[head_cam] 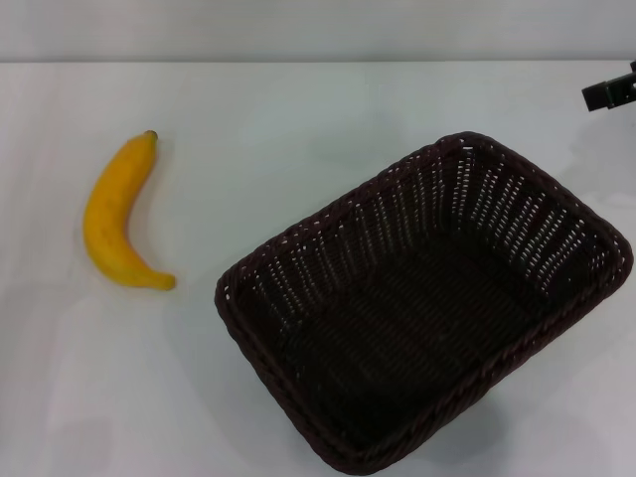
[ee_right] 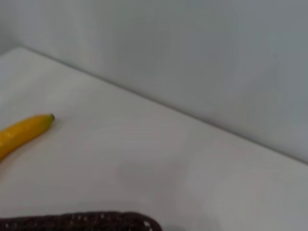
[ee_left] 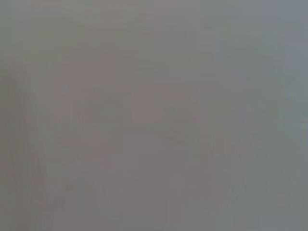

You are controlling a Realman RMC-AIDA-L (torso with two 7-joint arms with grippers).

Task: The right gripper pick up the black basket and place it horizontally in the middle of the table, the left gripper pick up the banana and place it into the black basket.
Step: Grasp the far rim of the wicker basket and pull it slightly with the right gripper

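The black basket (head_cam: 427, 308) stands empty on the white table (head_cam: 298, 129), right of centre, turned at a slant; a strip of its rim shows in the right wrist view (ee_right: 82, 222). The banana (head_cam: 117, 214) lies on the table at the left, apart from the basket, stem tip at the far end; its stem end also shows in the right wrist view (ee_right: 24, 132). Only a small black part of the right gripper (head_cam: 611, 91) shows at the far right edge, above the table beyond the basket. The left gripper is out of view; the left wrist view shows only plain grey.
A pale wall (head_cam: 318, 30) runs along the table's far edge. Bare tabletop lies between the banana and the basket and in front of the banana.
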